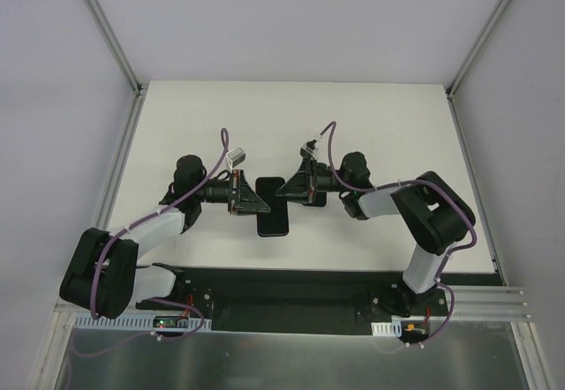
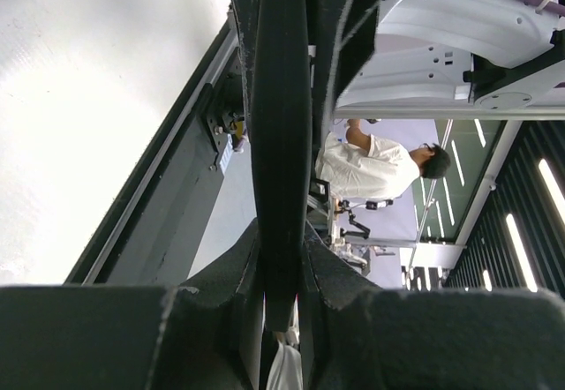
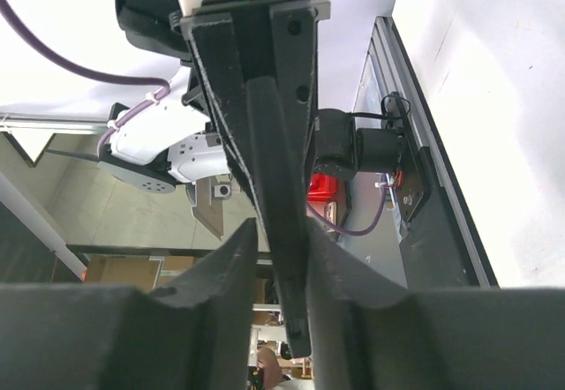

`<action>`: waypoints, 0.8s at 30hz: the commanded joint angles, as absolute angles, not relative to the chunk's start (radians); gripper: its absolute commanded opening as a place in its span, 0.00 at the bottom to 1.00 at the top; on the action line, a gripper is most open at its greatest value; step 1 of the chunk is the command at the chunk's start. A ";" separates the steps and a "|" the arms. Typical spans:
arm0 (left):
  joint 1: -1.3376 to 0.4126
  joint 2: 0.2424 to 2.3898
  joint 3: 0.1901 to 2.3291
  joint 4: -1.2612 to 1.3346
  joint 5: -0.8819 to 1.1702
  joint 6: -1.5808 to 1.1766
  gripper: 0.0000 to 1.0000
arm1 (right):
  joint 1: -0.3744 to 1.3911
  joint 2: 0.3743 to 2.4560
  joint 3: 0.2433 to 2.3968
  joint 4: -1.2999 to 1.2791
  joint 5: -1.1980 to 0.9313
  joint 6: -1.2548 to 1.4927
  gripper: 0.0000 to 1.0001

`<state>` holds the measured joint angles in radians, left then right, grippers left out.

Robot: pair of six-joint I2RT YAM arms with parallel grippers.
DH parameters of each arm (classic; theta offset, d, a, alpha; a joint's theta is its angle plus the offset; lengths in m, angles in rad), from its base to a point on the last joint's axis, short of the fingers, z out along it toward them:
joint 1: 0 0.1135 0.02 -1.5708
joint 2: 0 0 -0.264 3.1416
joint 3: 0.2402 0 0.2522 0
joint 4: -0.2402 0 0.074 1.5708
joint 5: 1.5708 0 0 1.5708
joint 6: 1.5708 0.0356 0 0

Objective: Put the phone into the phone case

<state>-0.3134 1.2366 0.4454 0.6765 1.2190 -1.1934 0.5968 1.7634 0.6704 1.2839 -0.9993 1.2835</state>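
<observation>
One black phone-sized slab (image 1: 274,218) hangs well above the table between my two grippers. Its matte black edge reads as the phone case (image 2: 281,125). No blue back shows, so I cannot tell the phone apart from the case. My left gripper (image 1: 254,203) is shut on the slab's left long edge, seen edge-on in the left wrist view (image 2: 282,275). My right gripper (image 1: 291,192) is closing on the right long edge. There the case (image 3: 275,169) lies against one finger (image 3: 340,266), with a thin gap at the other.
The white table (image 1: 291,116) has raised metal rails on its left and right sides. A black base strip (image 1: 291,288) runs along the near edge by the arm mounts. Each wrist view shows the other arm close behind the slab.
</observation>
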 commanded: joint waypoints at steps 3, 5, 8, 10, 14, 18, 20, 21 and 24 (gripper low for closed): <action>-0.319 1.212 0.454 0.739 1.276 -1.200 0.20 | 0.588 1.793 0.729 1.531 -0.974 1.304 0.18; -0.319 1.209 0.451 0.739 1.279 -1.201 0.28 | 0.577 1.793 0.727 1.532 -0.963 1.316 0.13; -0.319 1.195 0.437 0.739 1.276 -1.203 0.32 | 0.549 1.796 0.723 1.532 -0.945 1.341 0.10; -0.319 1.180 0.419 0.741 1.270 -1.203 0.33 | 0.532 1.795 0.722 1.532 -0.943 1.347 0.09; -0.319 1.164 0.400 0.745 1.261 -1.204 0.33 | 0.523 1.792 0.732 1.532 -0.951 1.356 0.09; -0.319 1.158 0.399 0.752 1.247 -1.207 0.34 | 0.523 1.796 0.736 1.532 -0.946 1.358 0.09; -0.319 1.163 0.402 0.756 1.244 -1.209 0.33 | 0.523 1.799 0.736 1.532 -0.945 1.359 0.09; -0.319 1.166 0.403 0.756 1.241 -1.209 0.32 | 0.525 1.798 0.736 1.532 -0.943 1.359 0.09; -0.319 1.177 0.402 0.758 1.235 -1.207 0.19 | 0.525 1.799 0.730 1.532 -0.945 1.359 0.09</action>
<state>-0.3145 1.1835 0.4004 0.6987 1.2282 -1.2160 0.5213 1.8091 0.6960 1.2743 -0.9501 1.3357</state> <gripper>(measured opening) 0.295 0.183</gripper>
